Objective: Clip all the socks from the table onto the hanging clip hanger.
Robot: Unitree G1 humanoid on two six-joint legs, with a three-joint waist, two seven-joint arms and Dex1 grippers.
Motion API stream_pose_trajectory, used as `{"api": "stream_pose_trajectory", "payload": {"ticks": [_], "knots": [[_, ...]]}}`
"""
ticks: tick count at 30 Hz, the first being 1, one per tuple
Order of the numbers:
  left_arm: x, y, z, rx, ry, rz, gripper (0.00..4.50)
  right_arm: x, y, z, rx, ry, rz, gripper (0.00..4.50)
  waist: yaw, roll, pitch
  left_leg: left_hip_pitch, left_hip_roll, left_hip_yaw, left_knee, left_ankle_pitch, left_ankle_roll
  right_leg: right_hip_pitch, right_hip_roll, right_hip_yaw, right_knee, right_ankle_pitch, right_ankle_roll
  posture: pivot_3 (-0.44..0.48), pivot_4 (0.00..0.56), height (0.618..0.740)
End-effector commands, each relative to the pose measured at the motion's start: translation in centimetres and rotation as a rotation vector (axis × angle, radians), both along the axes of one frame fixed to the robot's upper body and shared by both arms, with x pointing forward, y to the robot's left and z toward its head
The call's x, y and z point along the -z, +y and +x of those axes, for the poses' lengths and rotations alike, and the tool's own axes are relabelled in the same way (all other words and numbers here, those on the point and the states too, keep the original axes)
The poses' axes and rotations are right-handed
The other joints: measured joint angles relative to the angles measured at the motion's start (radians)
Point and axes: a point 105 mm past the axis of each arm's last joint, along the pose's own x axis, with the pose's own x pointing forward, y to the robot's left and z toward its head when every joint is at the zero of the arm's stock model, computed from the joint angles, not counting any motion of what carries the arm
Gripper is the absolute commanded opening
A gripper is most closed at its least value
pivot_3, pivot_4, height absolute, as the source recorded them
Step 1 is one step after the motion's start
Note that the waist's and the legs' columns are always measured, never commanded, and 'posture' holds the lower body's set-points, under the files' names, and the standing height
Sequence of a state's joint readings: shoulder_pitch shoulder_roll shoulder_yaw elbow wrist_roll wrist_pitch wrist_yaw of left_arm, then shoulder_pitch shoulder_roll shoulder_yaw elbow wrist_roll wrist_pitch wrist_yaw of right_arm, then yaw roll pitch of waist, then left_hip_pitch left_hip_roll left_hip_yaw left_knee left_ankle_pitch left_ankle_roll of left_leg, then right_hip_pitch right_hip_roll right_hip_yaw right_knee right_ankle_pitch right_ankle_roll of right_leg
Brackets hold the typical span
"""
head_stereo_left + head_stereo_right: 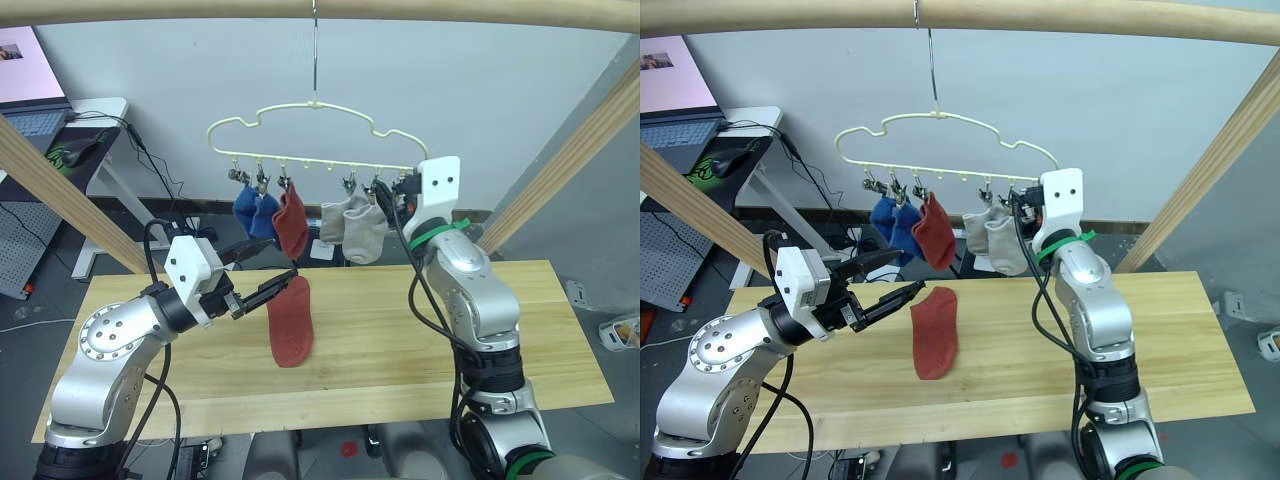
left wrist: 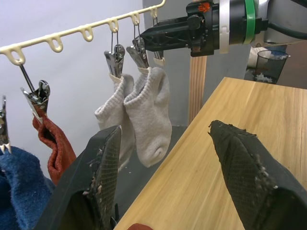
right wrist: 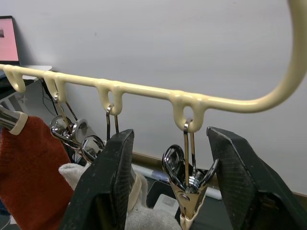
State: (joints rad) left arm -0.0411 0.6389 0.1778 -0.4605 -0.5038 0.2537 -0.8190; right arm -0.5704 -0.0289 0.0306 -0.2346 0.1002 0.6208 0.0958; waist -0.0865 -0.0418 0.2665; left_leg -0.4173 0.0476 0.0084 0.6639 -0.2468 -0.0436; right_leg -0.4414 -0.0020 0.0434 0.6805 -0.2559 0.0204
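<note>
1. Five socks hang clipped on the clip hanger [image 1: 312, 135]: two blue socks [image 1: 255, 213], one rust red sock [image 1: 292, 222] and two light grey socks [image 1: 355, 226], side by side under its lower bar.
2. One rust red sock [image 1: 291, 322] remains; it lies flat on the table [image 1: 400, 340], well below the left claw [image 1: 262, 292]. By my reading this is the last sock to hang.
3. In the eye views the left claw's tips seem to reach the top edge of this sock, but they are well above it and do not pinch it; the left wrist view shows its two fingers [image 2: 103, 167] spread wide apart.
4. The right claw [image 3: 192, 184] is raised at the hanger's right end, its fingers spread on either side of an empty silver clip [image 3: 188, 184] without pressing it.
5. Judged from this, the task is nearly done: what is left is to carry the red sock up and close that free clip on it.
</note>
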Motion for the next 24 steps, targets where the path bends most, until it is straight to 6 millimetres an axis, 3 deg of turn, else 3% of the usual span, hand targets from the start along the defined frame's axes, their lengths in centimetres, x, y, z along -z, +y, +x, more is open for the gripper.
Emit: {"api": "stream_pose_trajectory", "payload": {"ticks": [1,7,10,24], "knots": [[-0.2,-0.2,-0.2,0.013,-0.018,0.003,3.16,-1.7,-0.3,-0.3,0.029,-0.068,0.000,2.51,0.000,0.000,0.000,0.000,0.000,0.000,0.000,0.000,0.000,0.000,0.000,0.000,0.000,0.000,0.000,-0.112,0.247,0.736],[-0.2,-0.3,-0.2,0.016,-0.017,0.003,3.16,-1.6,-0.7,-0.4,0.069,-0.067,-0.010,2.51,0.000,0.000,0.000,0.000,0.000,0.000,0.000,0.000,0.000,0.000,0.000,0.000,0.000,0.000,0.000,-0.116,0.247,0.736],[-0.2,-0.3,-0.1,0.019,-0.016,0.003,3.16,-1.5,-0.9,-0.4,0.082,-0.063,-0.012,1.96,0.000,0.000,0.000,0.000,0.000,0.000,0.000,0.000,0.000,0.000,0.000,0.000,0.000,0.000,0.000,-0.119,0.248,0.736],[-0.1,-0.5,-0.1,0.024,-0.012,0.004,3.16,-1.2,-1.9,-0.6,0.154,-0.045,-0.014,1.96,0.000,0.000,0.000,0.000,0.000,0.000,0.000,0.000,0.000,0.000,0.000,0.000,0.000,0.000,0.000,-0.125,0.251,0.736]]}}
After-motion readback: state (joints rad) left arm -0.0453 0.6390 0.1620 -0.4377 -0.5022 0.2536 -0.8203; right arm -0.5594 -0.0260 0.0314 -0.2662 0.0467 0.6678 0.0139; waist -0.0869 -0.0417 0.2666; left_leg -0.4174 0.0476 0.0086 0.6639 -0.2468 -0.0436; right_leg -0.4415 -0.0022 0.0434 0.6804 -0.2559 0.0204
